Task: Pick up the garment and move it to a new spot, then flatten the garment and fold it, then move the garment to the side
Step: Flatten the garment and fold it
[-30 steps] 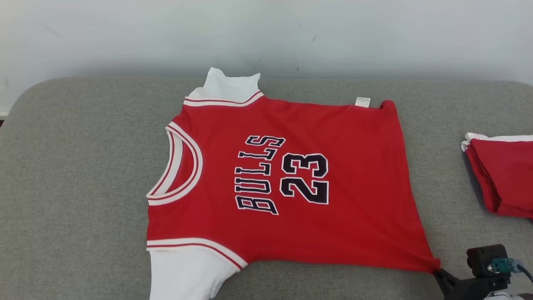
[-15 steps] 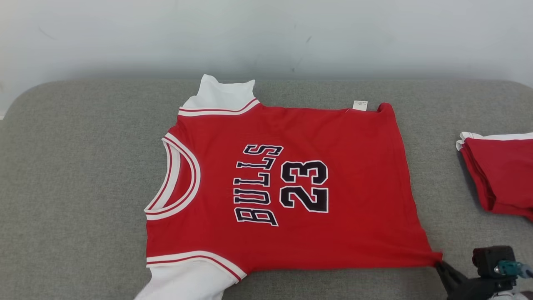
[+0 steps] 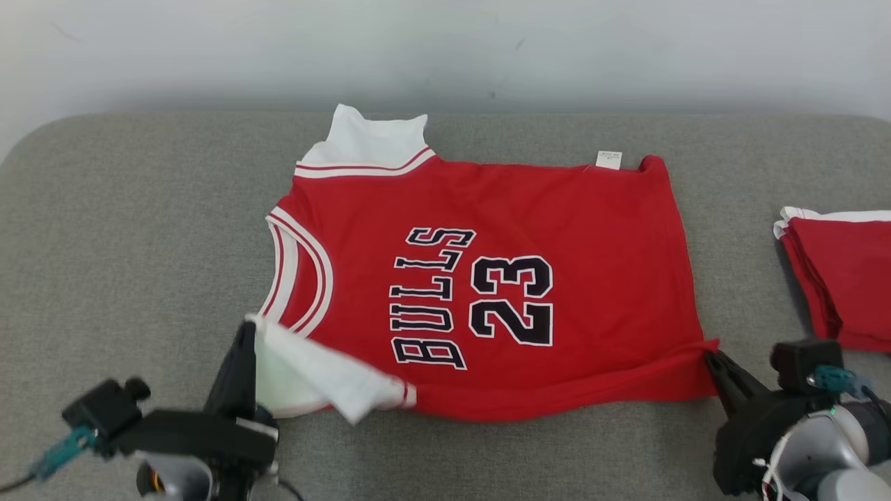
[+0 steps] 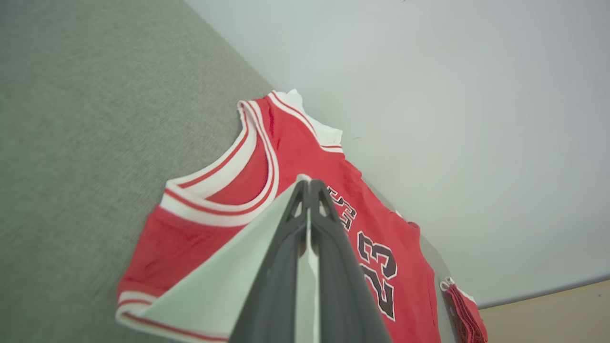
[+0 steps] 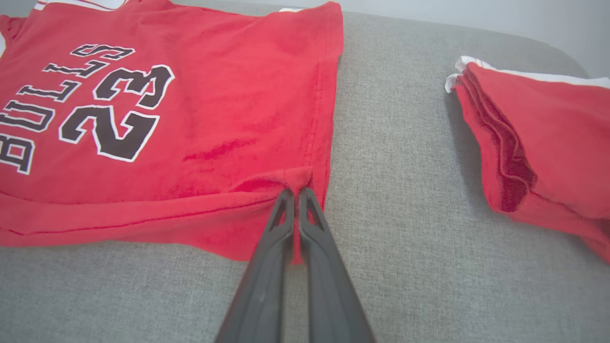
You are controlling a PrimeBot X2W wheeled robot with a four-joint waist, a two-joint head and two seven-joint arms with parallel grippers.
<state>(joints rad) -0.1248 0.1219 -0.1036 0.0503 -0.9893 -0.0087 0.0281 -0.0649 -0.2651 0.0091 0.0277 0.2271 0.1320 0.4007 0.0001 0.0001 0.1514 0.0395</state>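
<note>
The left gripper is clamped on the cuff edge of the near white sleeve, with cloth pinched between its two long dark fingers. It holds that sleeve lifted and turned back over the shirt's body, just below the neckline. The right gripper is likewise closed tight, on the near hem corner of the red cotton basketball jersey. The cloth bunches at its tips, and a raised fold runs along the near edge.

The jersey lies spread, front up, in the middle of the grey fabric cushion. Its neck points to the robot's left and its hem to the right. The body is bright red. It carries "BULLS" and "23" in black letters outlined in white, which read sideways from the head camera. The scooped neckline and both armholes are trimmed in white and red stripes. The far white sleeve lies flat toward the pale wall. A small white tag sticks out at the far hem corner.

By count there are one spread jersey with two white sleeves and one tag, and two grippers. There is also one folded pile of red garments with white edging. That pile rests on the cushion to the robot's right, well apart from the jersey. It has several layers, too close together to number.
</note>
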